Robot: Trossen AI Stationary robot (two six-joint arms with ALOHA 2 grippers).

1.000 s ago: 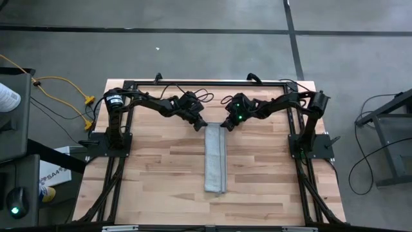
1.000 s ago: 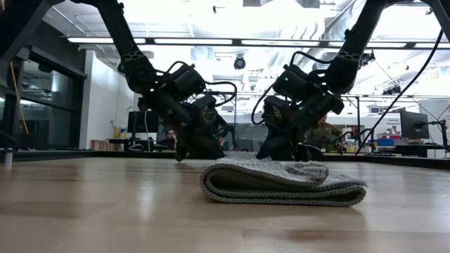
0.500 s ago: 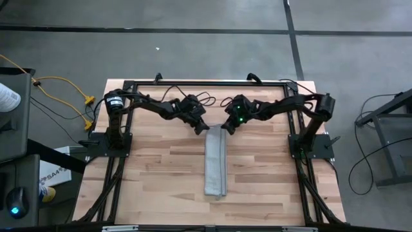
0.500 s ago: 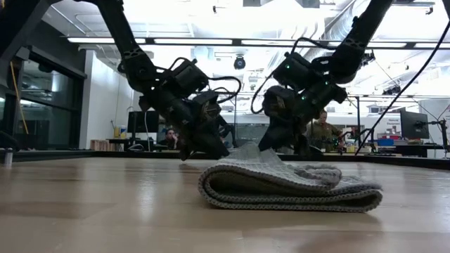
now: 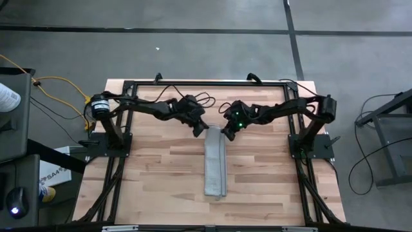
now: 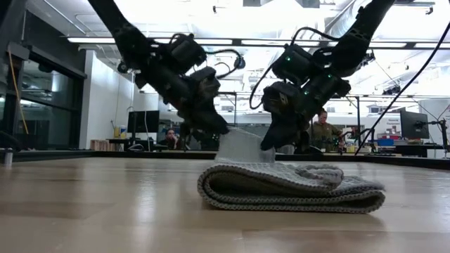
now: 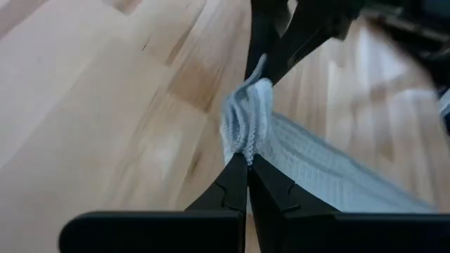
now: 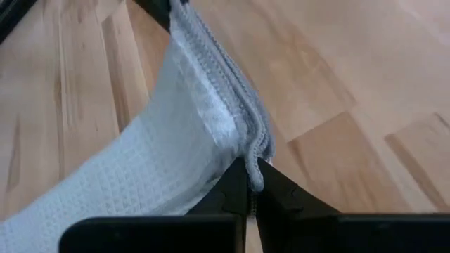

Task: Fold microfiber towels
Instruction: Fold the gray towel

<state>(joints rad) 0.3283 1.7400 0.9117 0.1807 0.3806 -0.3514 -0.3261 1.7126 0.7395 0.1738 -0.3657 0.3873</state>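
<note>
Both grippers, left (image 5: 201,131) and right (image 5: 224,134), are pinched tight on the far corners of the narrow folded towel (image 5: 215,169) mid-table, and should carry that raised end level, together, toward its near end.

A wooden tabletop (image 5: 161,167), yellow cables (image 5: 61,90) on the grey floor (image 5: 193,45), a seated person (image 6: 323,132) behind
</note>
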